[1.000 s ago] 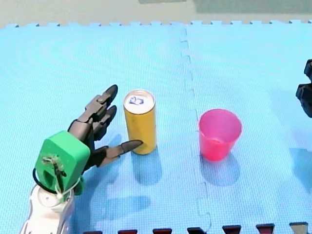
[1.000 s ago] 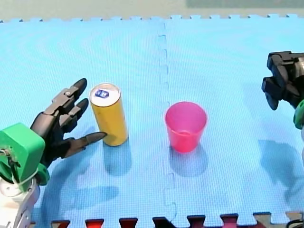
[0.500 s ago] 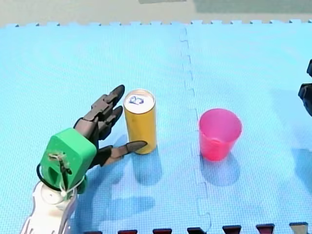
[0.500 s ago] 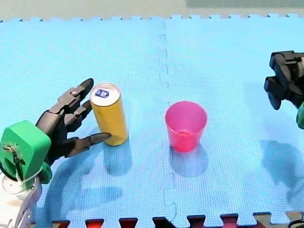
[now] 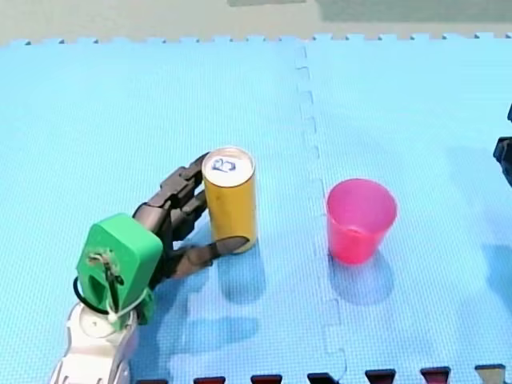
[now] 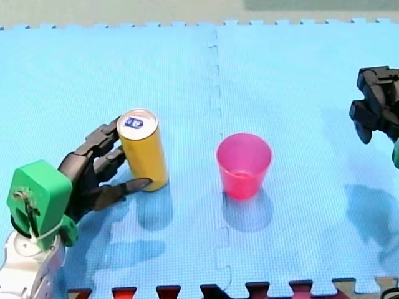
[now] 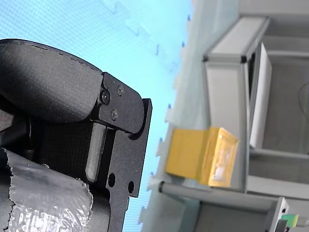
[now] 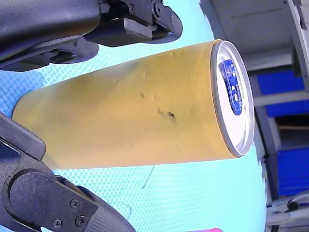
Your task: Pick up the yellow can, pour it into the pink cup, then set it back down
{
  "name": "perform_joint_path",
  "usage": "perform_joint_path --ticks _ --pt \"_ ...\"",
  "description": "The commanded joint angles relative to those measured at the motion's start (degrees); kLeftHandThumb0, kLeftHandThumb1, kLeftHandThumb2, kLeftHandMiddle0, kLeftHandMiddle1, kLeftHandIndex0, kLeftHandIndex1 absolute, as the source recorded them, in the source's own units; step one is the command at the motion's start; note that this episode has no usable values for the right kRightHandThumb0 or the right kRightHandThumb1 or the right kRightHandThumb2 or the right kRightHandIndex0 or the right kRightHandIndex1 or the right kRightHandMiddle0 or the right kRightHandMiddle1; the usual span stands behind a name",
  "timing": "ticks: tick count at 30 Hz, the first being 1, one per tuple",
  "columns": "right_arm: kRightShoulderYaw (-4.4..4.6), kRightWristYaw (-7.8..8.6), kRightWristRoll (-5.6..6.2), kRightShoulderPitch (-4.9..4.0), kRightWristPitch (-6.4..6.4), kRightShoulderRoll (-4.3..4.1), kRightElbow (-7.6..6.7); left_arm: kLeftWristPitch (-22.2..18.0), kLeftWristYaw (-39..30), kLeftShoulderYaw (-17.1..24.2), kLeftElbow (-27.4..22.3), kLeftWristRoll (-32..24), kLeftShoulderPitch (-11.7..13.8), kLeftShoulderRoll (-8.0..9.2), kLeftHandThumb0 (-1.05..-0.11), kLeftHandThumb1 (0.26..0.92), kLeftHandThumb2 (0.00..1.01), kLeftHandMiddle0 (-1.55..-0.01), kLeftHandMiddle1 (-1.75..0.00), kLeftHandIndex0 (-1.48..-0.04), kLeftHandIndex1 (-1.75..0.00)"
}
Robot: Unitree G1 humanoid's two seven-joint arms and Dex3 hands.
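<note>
Yellow can [image 5: 230, 204], the single one here, is standing upright on the blue foam mat [image 5: 400, 104], left of the one pink cup [image 5: 360, 220] and well apart from it. It is showing a tall slim body, a silver top with a blue tab, and small dark scuffs in the second wrist view. The left hand [image 5: 172, 220] is wrapping around it, fingers [image 5: 186, 180] pressing its left side and thumb [image 5: 216, 248] lying against its base. The right hand [image 6: 377, 103] is hanging curled at the mat's right edge, holding nothing.
</note>
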Motion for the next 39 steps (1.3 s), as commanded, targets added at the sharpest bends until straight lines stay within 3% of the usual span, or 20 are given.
perform_joint_path --ticks 1,10,20,31,39 --pt "-0.17 0.09 0.22 -0.05 0.26 -0.3 -0.2 -0.7 -0.6 0.6 1.4 -0.8 -0.7 -0.17 -0.672 0.643 0.0 -0.34 -0.01 -0.29 0.0" --pt "0.02 0.17 0.16 -0.13 0.66 -0.55 -0.33 -3.5 -1.8 1.7 7.5 -1.5 -3.0 -0.66 -0.643 0.633 0.0 -0.34 0.0 -0.3 0.0" --pt "0.6 -0.37 -0.39 -0.03 0.52 -0.64 -0.37 -5.6 -2.2 2.4 10.7 -1.6 -4.4 -0.64 -0.631 0.627 0.0 -0.35 0.0 -0.31 0.0" --pt "0.41 -0.07 -0.12 0.31 0.0 -0.46 -0.55 -6.4 -2.0 2.5 12.8 -0.8 -6.2 -0.59 -0.634 0.63 0.0 -0.36 -0.01 -0.32 0.0" --pt "0.14 0.3 0.22 0.57 -0.33 -0.37 -0.6 -7.4 -0.6 1.9 15.1 1.1 -9.0 -0.95 -0.622 0.632 0.0 -0.37 -0.01 -0.32 0.0"
